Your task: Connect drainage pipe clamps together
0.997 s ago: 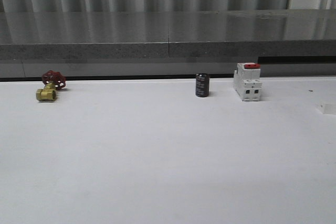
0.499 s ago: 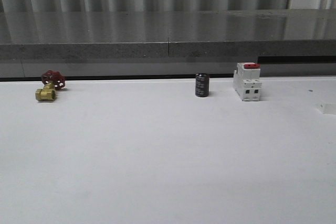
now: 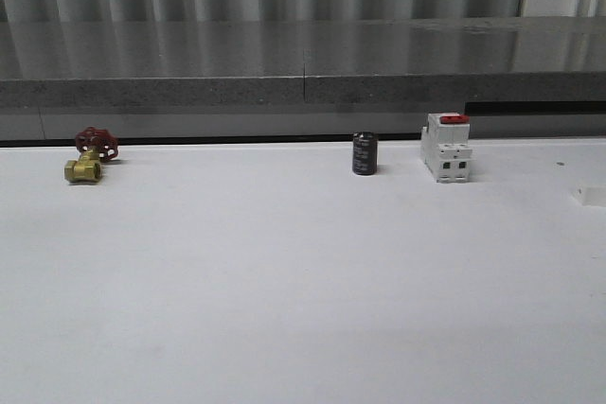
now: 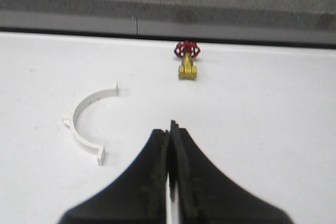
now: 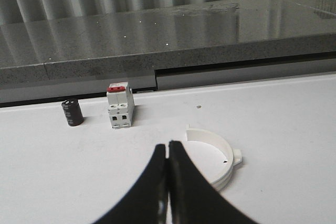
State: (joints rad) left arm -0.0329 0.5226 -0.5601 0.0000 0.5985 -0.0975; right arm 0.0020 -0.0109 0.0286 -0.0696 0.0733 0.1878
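On my front camera the white table (image 3: 284, 309) carries three things along its far edge: at the left a brass valve (image 3: 88, 158) with a red handwheel, past the middle a black cylinder (image 3: 365, 153), and just right of that a white breaker (image 3: 446, 147) with a red top.

My left gripper (image 4: 171, 129) has its black fingers pressed together, holding nothing. Lying flat on the table near it is one white half-ring clamp (image 4: 84, 123), apart from the fingers; the valve stands further off, by the grey ledge.

My right gripper (image 5: 167, 148) is likewise squeezed closed and empty. The second half-ring clamp (image 5: 218, 160) lies near it, clear of the fingertips. The cylinder and breaker stand beyond, close together near the ledge (image 5: 210, 40).
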